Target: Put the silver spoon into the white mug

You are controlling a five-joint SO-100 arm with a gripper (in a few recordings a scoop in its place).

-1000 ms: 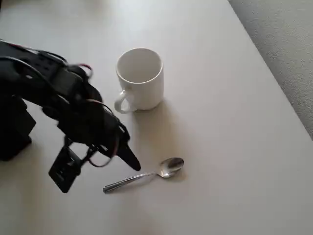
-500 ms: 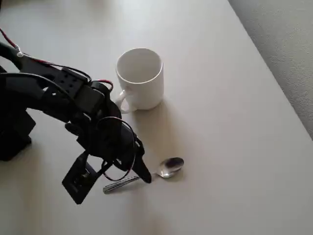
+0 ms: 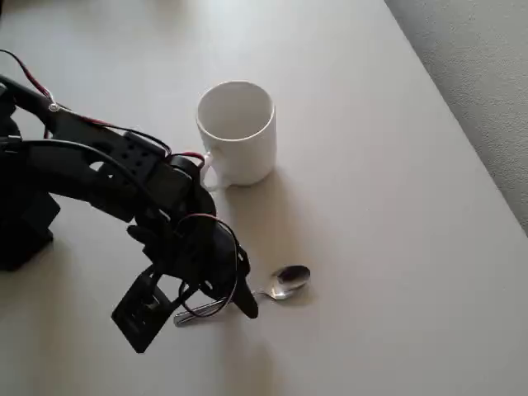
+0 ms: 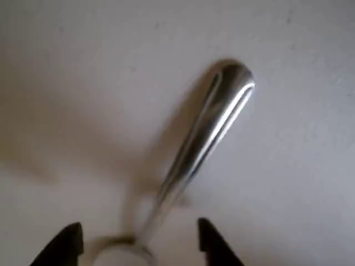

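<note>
In the overhead view the black arm [image 3: 91,177] reaches in from the left edge of the pale bench [image 3: 388,247], red and black wires looping along it. Its hand [image 3: 227,301] is lowered over the handle end of the silver spoon [image 3: 285,280], with one dark pointed finger [image 3: 244,305] set down just beside the shaft. The spoon lies flat on the bench — its bowl pointing right and clear of the arm, its handle running down-left under the hand. Up and a little right of the arm stands the white mug [image 3: 238,132], upright, its loop handle turned toward the lower left and partly hidden by the arm; it stands well apart from the spoon.

In the wrist view the spoon [image 4: 205,133] runs on a slant from bottom centre to upper right, its ridged handle end catching the light. The two dark fingertips [image 4: 66,241] sit at the bottom edge, spread apart — one on each side of the shaft, neither touching it.
</note>
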